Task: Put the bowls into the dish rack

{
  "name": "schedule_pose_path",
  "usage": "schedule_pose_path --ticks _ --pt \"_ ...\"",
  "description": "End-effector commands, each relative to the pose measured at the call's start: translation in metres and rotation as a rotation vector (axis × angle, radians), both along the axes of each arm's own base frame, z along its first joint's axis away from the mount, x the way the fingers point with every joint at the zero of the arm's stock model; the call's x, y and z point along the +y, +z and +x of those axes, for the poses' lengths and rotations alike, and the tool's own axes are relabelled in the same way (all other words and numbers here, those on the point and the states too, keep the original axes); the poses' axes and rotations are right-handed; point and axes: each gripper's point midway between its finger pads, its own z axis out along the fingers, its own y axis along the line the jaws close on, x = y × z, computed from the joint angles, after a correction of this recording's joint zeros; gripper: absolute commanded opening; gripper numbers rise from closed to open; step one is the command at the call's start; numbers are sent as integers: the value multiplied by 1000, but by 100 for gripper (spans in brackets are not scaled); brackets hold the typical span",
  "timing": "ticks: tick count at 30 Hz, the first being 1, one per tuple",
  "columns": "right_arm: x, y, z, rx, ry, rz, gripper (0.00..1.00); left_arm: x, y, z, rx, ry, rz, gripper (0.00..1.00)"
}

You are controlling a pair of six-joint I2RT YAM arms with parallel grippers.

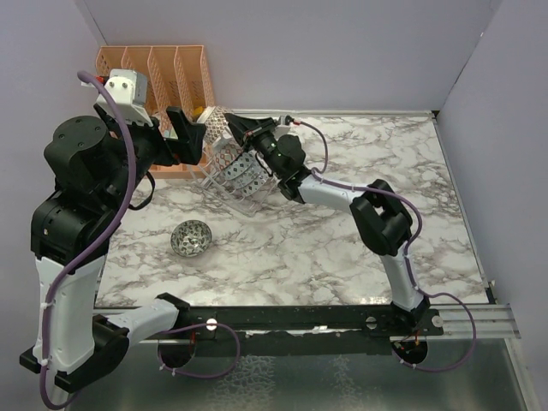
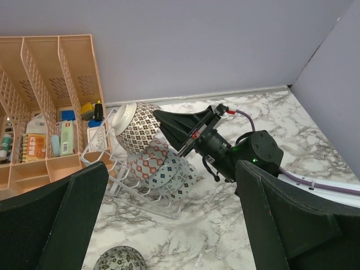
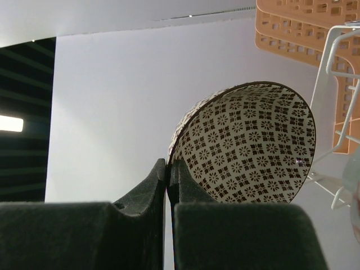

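**Right claw** [image 3: 167, 166]: fingers pressed together on the rim of the beige-brown bowl [image 3: 253, 146], pinching its wall between them. The arm reached across the bench [image 1: 342, 248] toward the far left corner.

**Beige-brown bowl:** held on edge, patterned inside facing the right wrist camera and pale foot ring facing the left one. It sat at the far end of the dish rack [image 2: 104, 152]. Whether it rested in a slot or hung just above the bars could not be told.

**Dish rack:** thin pale upright bars, standing on the bench just beside the orange organiser [image 1: 158, 68]. A red-pink bowl [image 2: 149, 160] stood on edge next to the held bowl. Bluish bowls [image 2: 179, 179] stood on edge behind it toward the rack's near end. Their exact count was unclear.

**Grey-black bowl** [image 1: 190, 237]: mouth up on the bench, near the rack but apart from it, on the left arm's side.

**Left claw** [image 2: 173, 169]: fingers spread wide with nothing between them, raised above the bench and aimed at the rack.

**Orange organiser:** perforated dividers, against the back wall, with small bottles and packets in its compartments.
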Motion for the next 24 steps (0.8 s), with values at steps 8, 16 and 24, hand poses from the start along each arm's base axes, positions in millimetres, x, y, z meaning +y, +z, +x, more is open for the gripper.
schedule_pose_path --ticks 8,16,24 --pt "-4 -15 6 34 -14 78 1 -1 1 -5 -15 -19 13 99" --pt "8 -39 7 66 39 77 1 -1 -2 -4 -8 -17 16 99" --pt "10 -55 5 95 56 51 8 -1 -2 -4 -6 -15 17 99"
